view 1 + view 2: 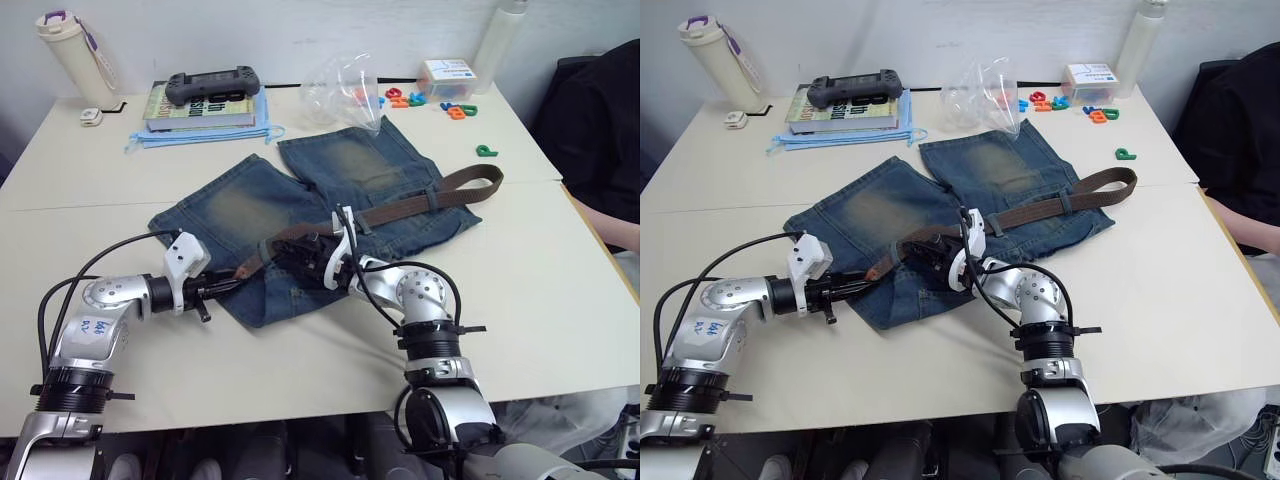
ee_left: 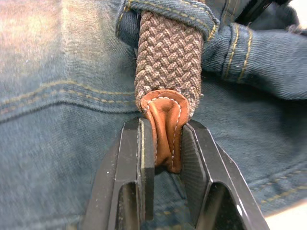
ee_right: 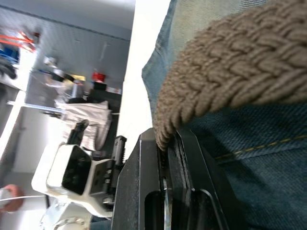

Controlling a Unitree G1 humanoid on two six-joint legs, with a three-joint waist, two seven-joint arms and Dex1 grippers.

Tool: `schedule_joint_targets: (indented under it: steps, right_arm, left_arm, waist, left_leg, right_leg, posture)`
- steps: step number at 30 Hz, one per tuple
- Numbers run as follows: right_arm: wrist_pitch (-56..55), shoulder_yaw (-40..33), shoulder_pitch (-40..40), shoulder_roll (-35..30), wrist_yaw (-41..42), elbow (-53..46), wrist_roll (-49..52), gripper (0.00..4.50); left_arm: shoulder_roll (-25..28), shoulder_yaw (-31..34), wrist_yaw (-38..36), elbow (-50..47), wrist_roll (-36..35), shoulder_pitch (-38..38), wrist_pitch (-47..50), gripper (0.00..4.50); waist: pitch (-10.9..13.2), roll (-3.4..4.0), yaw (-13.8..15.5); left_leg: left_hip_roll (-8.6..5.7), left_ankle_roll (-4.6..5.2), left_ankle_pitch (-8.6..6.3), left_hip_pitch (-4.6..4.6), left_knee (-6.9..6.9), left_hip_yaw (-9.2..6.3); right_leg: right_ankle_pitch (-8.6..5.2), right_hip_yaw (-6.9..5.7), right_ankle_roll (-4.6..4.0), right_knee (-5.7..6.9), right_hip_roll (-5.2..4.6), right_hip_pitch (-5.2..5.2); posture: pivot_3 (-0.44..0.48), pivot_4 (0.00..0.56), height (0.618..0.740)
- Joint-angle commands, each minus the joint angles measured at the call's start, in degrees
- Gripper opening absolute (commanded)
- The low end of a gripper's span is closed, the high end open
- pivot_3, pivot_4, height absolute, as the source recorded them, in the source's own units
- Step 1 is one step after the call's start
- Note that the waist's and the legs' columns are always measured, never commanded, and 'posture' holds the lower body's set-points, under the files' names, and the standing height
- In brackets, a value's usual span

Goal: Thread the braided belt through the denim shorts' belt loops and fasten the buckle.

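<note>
On the white table (image 1: 560, 260), the denim shorts (image 1: 300, 215) lie flat with the waistband toward the robot and the 2 faded legs pointing away. Across that waistband runs the braided belt (image 1: 405, 208), its far end curling into a loop off the shorts' right edge near the table seam.

At the left, the left gripper (image 1: 222, 287) reaches in low over the shorts' near hem. The wrist view shows the belt's tan leather tip (image 2: 165, 127) folded and squeezed between the 2 black fingers (image 2: 139, 158), jaws closed tight on it. Just beyond the tip, the woven strap passes under a belt loop (image 2: 165, 10), which wraps over it at the waistband.

Toward the middle, the right gripper (image 1: 290, 255) lies over the waistband just beside the left one, pointing left along the belt. Its wrist view shows the braided strap lying across the fingertips (image 3: 165, 143), with the woven edge caught in the narrow gap between jaws that stand nearly together, clamped on the belt over the denim.

Behind the shorts, from left to right, sit a capped bottle (image 1: 72, 50), a thick book with a black game controller (image 1: 212, 85) on top, a clear plastic bag (image 1: 342, 90), and scattered coloured letters (image 1: 455, 108). At the right edge a person's dark sleeve (image 1: 600, 130) shows.
</note>
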Motion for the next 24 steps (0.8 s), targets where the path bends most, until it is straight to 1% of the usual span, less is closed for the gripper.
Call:
schedule_joint_targets:
  steps: [1, 5, 11, 15, 21, 22, 23, 24]
  right_arm:
    - [0.68, -2.07, 2.11, 0.68, -2.66, -6.06, 1.77, 0.0]
    - [1.28, -2.56, 3.76, 1.12, -5.16, -9.06, 3.34, 0.0]
    - [1.87, -1.66, 4.79, 0.5, -6.86, -10.51, 4.07, 0.0]
    - [2.46, -1.78, 5.05, -0.75, -7.45, -11.33, 4.64, 0.0]
    - [4.46, -2.79, 5.99, -2.06, -10.17, -15.34, 8.12, 0.0]
    - [4.88, -2.85, 6.31, -2.14, -10.81, -16.42, 8.9, 0.39]
    - [5.12, -2.85, 6.54, -2.19, -11.31, -17.12, 9.49, 0.91]
    - [5.47, -2.85, 6.82, -2.22, -11.93, -17.99, 10.11, 1.14]
  left_arm:
    - [0.83, 5.44, 0.6, -2.14, -3.95, 1.84, 3.4, 0.57]
    - [1.22, 7.62, 0.93, -2.85, -7.06, 2.97, 6.83, 0.57]
    - [2.46, 9.58, -0.48, -3.2, -11.2, 3.69, 11.34, 0.57]
    - [3.71, 9.56, -0.75, -1.51, -10.16, 3.78, 10.0, 0.57]
    - [3.39, 8.21, -0.3, -2.05, -8.57, 4.43, 7.78, 0.57]
    - [3.19, 8.05, -0.15, -2.15, -8.52, 4.57, 7.57, 0.56]
    - [3.08, 7.95, -0.07, -2.21, -8.53, 4.67, 7.43, 0.56]
    - [2.86, 7.84, 0.09, -2.32, -8.47, 4.77, 7.3, 0.56]
  waist:
    - [0.0, 0.0, 0.0]
    - [0.0, 0.0, -0.02]
    - [0.0, 0.0, -0.15]
    - [0.0, 0.0, -0.25]
    - [0.0, 0.0, -0.22]
    - [0.0, 0.0, -0.2]
    - [0.0, 0.0, -0.2]
    - [0.0, 0.0, -0.2]
  left_leg:
    - [0.0, 0.0, 0.0, 0.0, 0.0, 0.0]
    - [0.0, 0.01, 0.0, -0.01, 0.0, 0.0]
    - [0.0, 0.01, -0.01, 0.01, 0.0, 0.01]
    - [0.0, 0.0, 0.0, 0.02, 0.0, 0.01]
    - [0.0, 0.0, 0.0, 0.0, 0.0, 0.01]
    - [0.0, 0.0, 0.0, 0.0, 0.0, 0.01]
    - [0.0, 0.01, 0.0, 0.0, 0.0, 0.01]
    - [0.0, 0.01, 0.0, 0.01, 0.0, 0.01]
  right_leg:
    - [0.0, 0.0, 0.0, 0.0, 0.0, 0.0]
    - [0.0, 0.0, 0.0, -0.01, 0.01, 0.0]
    - [0.0, 0.0, 0.0, -0.01, 0.02, -0.01]
    - [0.0, 0.01, 0.0, -0.01, 0.02, -0.02]
    - [0.0, 0.01, 0.0, -0.01, 0.02, -0.02]
    - [0.0, 0.01, 0.0, -0.01, 0.02, -0.02]
    - [0.0, 0.01, 0.0, -0.01, 0.02, -0.02]
    - [0.0, 0.02, 0.0, -0.01, 0.02, -0.01]
  posture:
    - [0.0, 0.15, 0.667]
    - [0.0, 0.15, 0.667]
    - [0.0, 0.15, 0.667]
    - [0.0, 0.15, 0.667]
    - [0.0, 0.15, 0.667]
    - [0.0, 0.15, 0.667]
    - [0.0, 0.15, 0.667]
    - [0.0, 0.15, 0.667]
